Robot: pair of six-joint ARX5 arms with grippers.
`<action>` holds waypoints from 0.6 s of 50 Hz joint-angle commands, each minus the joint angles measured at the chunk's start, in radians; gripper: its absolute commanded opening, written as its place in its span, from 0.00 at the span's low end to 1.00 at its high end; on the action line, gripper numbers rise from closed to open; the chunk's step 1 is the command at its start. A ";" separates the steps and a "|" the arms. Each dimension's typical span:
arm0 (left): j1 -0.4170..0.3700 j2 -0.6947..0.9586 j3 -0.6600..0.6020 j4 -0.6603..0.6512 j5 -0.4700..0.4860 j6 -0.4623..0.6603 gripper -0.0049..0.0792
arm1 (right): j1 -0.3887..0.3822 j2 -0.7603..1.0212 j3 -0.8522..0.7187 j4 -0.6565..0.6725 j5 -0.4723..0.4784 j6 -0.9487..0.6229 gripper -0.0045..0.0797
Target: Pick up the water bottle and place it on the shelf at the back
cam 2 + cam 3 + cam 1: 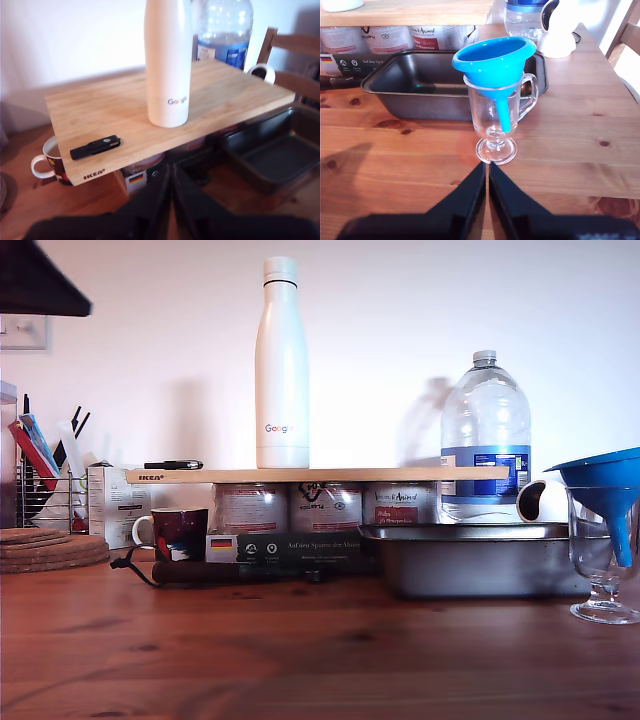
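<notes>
A pine desk (300,650) carries the whole arrangement, with the shelf (330,475), a light-wood plank, raised at its back on a row of tins (325,508) so that it spans them like a bridge. The water jug (486,435) stands behind the plank's end at the exterior view's right, and a grey tray (470,560) sits low in front of it. The bottle (281,365) stands upright on the shelf, square on its base and free of any grip, so the task appears done. A glass (496,120) props a blue funnel (495,62) by the rim. My first pincer (170,192) and my second pincer (487,185) both have their jaws together, holding nothing.
</notes>
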 commanded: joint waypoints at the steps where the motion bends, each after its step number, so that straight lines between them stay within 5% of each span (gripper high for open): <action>1: 0.001 -0.023 -0.055 0.008 -0.011 -0.010 0.03 | 0.002 -0.006 -0.003 0.009 0.000 0.001 0.04; 30: 0.076 -0.261 -0.371 0.110 -0.078 -0.131 0.03 | 0.002 -0.006 -0.003 0.009 0.000 0.001 0.04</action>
